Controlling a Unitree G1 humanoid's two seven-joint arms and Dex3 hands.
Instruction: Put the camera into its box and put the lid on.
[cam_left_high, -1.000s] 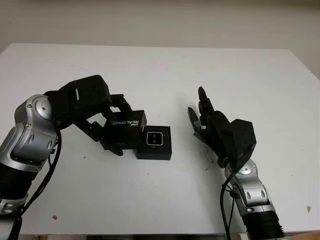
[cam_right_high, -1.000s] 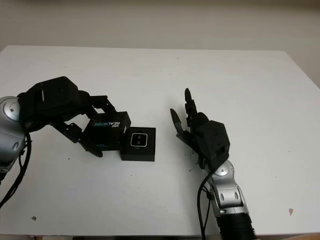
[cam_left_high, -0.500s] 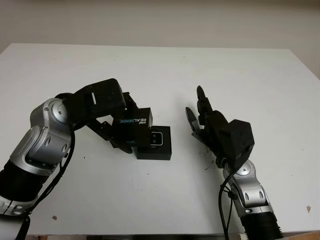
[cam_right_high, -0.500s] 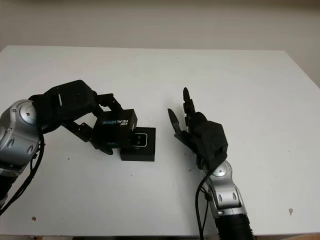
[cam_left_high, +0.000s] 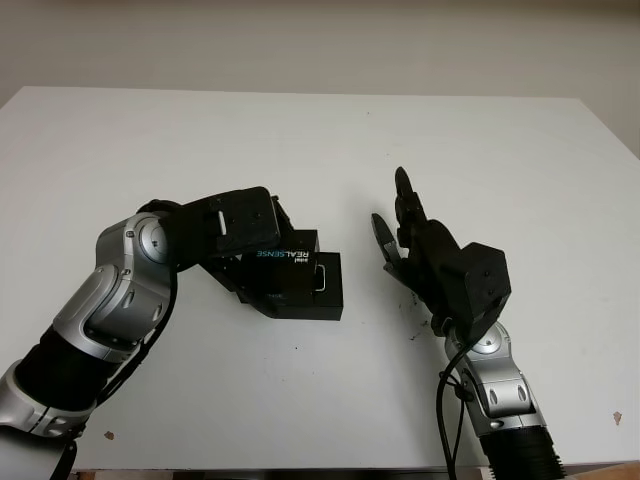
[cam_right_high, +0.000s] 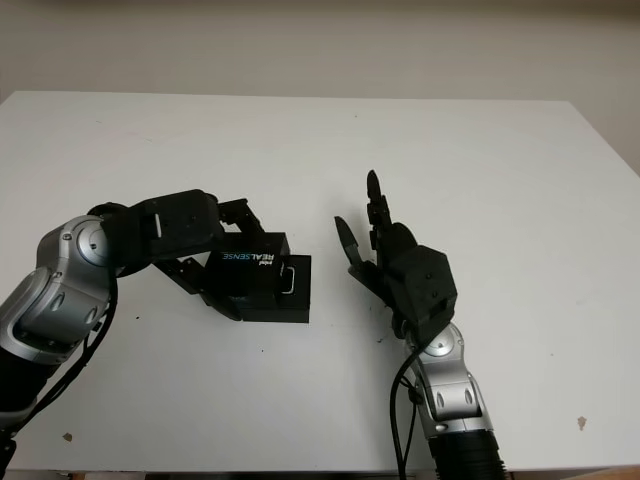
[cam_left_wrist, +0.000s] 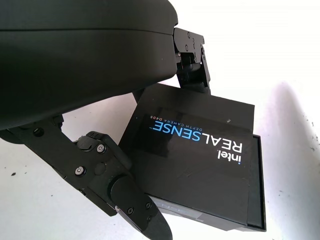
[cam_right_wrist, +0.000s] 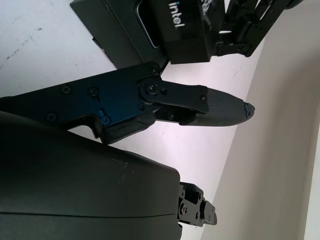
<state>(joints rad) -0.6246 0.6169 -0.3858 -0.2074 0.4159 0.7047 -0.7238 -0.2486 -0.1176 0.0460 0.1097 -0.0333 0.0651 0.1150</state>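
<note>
Left hand (cam_left_high: 225, 232) fingers pinch the black "REALSENSE"-printed lid (cam_left_wrist: 197, 150), partly covering the box (cam_left_high: 325, 290).

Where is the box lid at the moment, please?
In the left eye view, the lid is in the left hand, left of table centre, partly over the box; the open right hand stands to its right.

The lid (cam_left_high: 283, 262) covers most of the box (cam_left_high: 318, 298), so the camera (cam_left_high: 318, 279) shows as a sliver at the lid's 3 o'clock edge. The left hand (cam_left_high: 232, 235) hides the lid's 9 o'clock side (contact unclear). The table (cam_left_high: 200, 130) is cut off at both sides.
</note>
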